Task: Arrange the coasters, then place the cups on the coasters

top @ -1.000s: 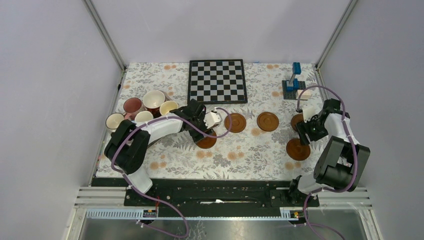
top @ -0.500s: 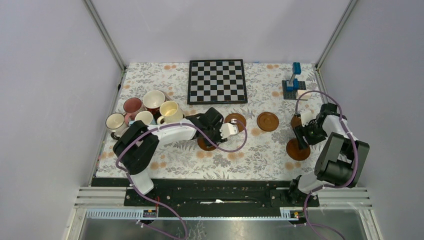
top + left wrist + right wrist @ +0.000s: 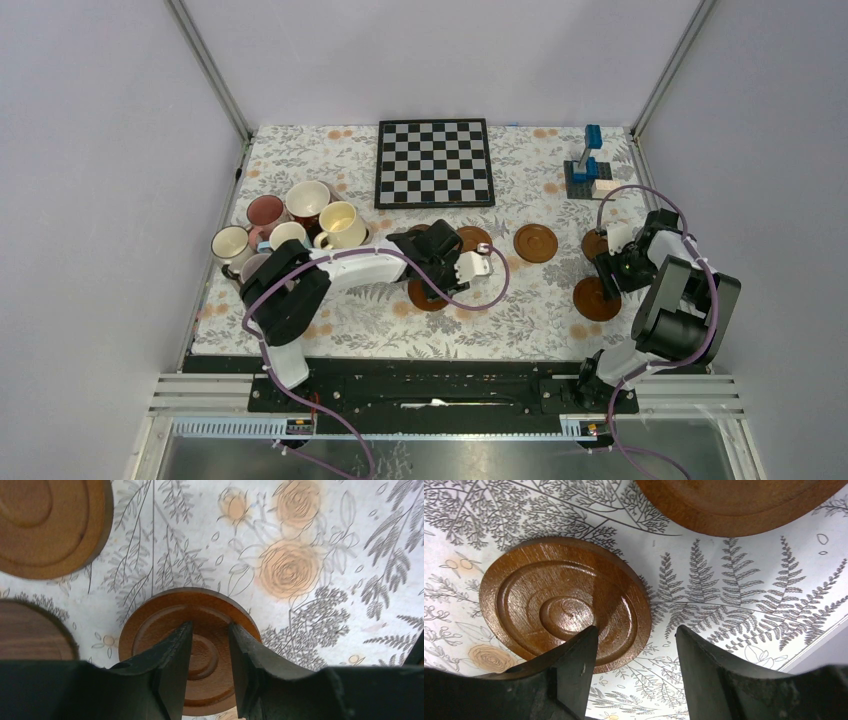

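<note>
Several cups cluster at the table's left. Reddish-brown coasters lie across the middle. My left gripper points down over one coaster, open only by a narrow gap with nothing between the fingers. A larger coaster and a darker one lie beside it. One more coaster sits mid-table. My right gripper is open, one finger over the rim of a glossy coaster and the other over the cloth. Another coaster lies close by.
A chessboard lies at the back centre. A blue block assembly stands at the back right. Metal frame posts and grey walls close in both sides of the flowered tablecloth.
My left gripper swung right, away from the cups, and its jaws narrowed; the coaster beneath it shifted slightly right and nearer. The right gripper's jaws closed a little over its coaster.
</note>
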You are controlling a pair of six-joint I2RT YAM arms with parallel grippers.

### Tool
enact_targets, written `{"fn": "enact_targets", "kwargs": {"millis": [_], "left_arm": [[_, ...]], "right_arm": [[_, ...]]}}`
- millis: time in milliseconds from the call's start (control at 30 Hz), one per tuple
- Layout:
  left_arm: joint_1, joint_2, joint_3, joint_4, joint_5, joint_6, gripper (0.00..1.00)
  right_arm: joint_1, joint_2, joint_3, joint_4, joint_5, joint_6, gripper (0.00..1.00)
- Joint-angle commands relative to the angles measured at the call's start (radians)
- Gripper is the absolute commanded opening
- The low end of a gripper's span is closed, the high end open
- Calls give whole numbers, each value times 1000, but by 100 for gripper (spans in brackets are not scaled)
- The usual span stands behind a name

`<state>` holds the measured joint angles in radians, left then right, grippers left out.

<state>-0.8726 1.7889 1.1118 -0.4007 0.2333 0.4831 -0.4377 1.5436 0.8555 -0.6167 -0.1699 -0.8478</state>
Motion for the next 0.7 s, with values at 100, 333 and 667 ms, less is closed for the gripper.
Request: {"fn": "enact_targets", "kwargs": {"millis": [100, 333, 667], "left_arm": [[-86, 77, 37, 40, 79, -31, 38], [-147, 157, 128, 80, 96, -63, 39], [-215, 309, 291, 161, 114, -137, 38]], "right_arm": [[-36, 42, 42, 23, 20, -15, 64], [-74, 75, 75, 41, 29, -7, 62], [-134, 123, 133, 21, 4, -29, 61]]}}
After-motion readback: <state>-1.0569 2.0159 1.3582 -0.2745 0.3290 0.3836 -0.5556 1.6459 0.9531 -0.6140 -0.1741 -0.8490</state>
